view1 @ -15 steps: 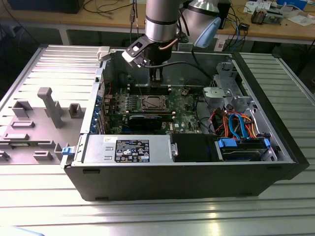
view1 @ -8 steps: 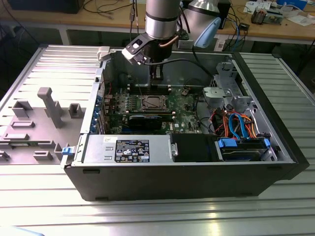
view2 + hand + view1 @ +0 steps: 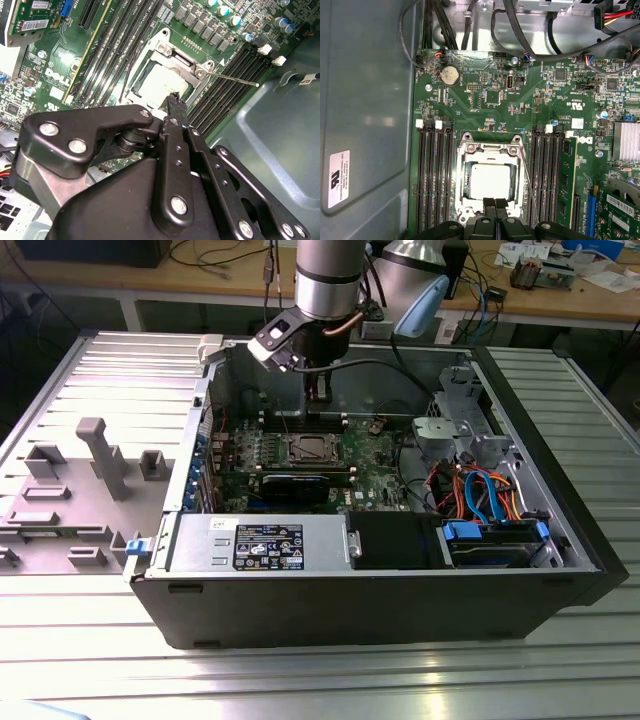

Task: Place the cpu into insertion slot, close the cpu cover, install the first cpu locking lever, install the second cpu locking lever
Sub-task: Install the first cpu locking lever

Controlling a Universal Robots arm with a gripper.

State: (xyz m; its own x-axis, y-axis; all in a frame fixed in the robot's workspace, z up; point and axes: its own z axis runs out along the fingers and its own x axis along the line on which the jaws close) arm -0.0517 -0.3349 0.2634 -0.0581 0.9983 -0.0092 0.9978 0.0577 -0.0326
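Exterior view: open computer case (image 3: 380, 612) on table (image 3: 300, 680); first wrist view: cpu (image 3: 491, 181) in insertion slot (image 3: 467, 175); hand (image 3: 495, 205) closed, empty.

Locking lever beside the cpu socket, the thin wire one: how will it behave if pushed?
The locking lever is a thin rod, so probably light and springy. Its smooth shiny metal may slip under contact. Anchored at the insertion slot, it likely pivots.

Green motherboard (image 3: 485, 112); pale silver-grey cpu (image 3: 490, 181); shiny silver cpu cover (image 3: 492, 148); black pincer (image 3: 495, 202).
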